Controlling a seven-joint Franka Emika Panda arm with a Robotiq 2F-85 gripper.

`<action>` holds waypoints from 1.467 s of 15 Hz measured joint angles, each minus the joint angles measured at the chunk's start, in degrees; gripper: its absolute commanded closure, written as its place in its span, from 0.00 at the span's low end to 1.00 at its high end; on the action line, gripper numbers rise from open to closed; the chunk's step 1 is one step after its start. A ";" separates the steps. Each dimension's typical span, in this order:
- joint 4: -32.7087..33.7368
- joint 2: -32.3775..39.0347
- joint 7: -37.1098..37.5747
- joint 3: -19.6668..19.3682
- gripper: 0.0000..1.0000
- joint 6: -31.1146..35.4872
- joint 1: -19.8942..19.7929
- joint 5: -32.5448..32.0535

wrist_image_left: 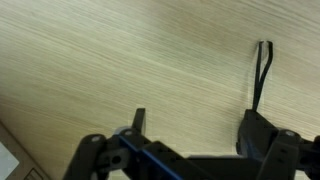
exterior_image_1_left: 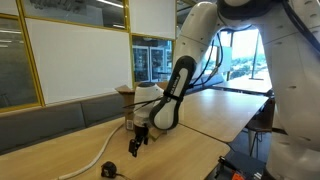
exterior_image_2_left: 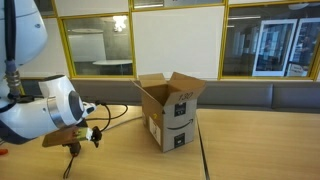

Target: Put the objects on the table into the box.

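The long, light wood table [exterior_image_2_left: 262, 150] was seen in both exterior views, a seam running along it. Over its near part the white Franka arm [exterior_image_1_left: 182, 78] was bent down, the wrist lowered close to the tabletop.

The brown cardboard box [exterior_image_2_left: 172, 112] stood upright on the table with its top flaps open and a printed label on one side. It was well apart from the wrist, to the right of it in that view. No object could be seen inside the box from these angles.

The long white cord [exterior_image_1_left: 92, 157] lay in a curve on the table, to the near left of the gripper [exterior_image_1_left: 138, 142]. A small black item [exterior_image_1_left: 110, 170] rested just beside the cord's near end.

In the wrist view the gripper [wrist_image_left: 197, 135] was shown with its jaws spread wide and nothing between them; only bare wood grain was framed there. A thin dark loop [wrist_image_left: 262, 72] lay on the table just beyond the right-hand finger, its long axis running away from the finger, roughly square to the gap. What it belonged to could not be told.

The loop was judged to lie off to the right of the gap, not inside it, so a sideways shift towards it would be needed before any closing. The other small items could not be made out.
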 measured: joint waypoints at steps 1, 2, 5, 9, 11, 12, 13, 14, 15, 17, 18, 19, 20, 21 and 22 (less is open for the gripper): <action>0.45 1.01 0.00 0.37 0.00 0.90 0.09 0.06; 0.92 1.89 0.00 0.85 0.00 1.72 0.18 0.17; 2.60 4.22 0.00 2.42 0.00 3.61 0.75 0.32; 5.35 7.02 0.01 3.23 0.00 4.75 2.32 0.32; 6.95 8.62 -0.03 3.42 0.00 5.10 2.96 0.32; 7.86 9.50 -0.04 3.48 0.00 5.12 3.23 0.32; 8.82 10.44 -0.08 3.49 0.00 5.12 3.48 0.32; 9.90 11.48 -0.12 3.55 0.00 5.12 3.66 0.32; 11.02 12.53 -0.17 3.65 0.00 5.12 3.79 0.32; 13.32 14.78 -0.52 3.79 0.00 5.05 4.11 0.27; 14.54 15.98 -0.83 3.79 0.00 4.95 4.34 0.24; 15.77 17.19 -1.25 3.79 0.00 4.86 4.54 0.23; 16.95 18.43 -2.91 3.52 0.00 4.85 5.07 1.74; 18.03 19.56 -5.35 3.10 0.00 4.85 5.74 4.01; 19.09 20.61 -7.45 2.85 0.00 4.84 6.21 5.91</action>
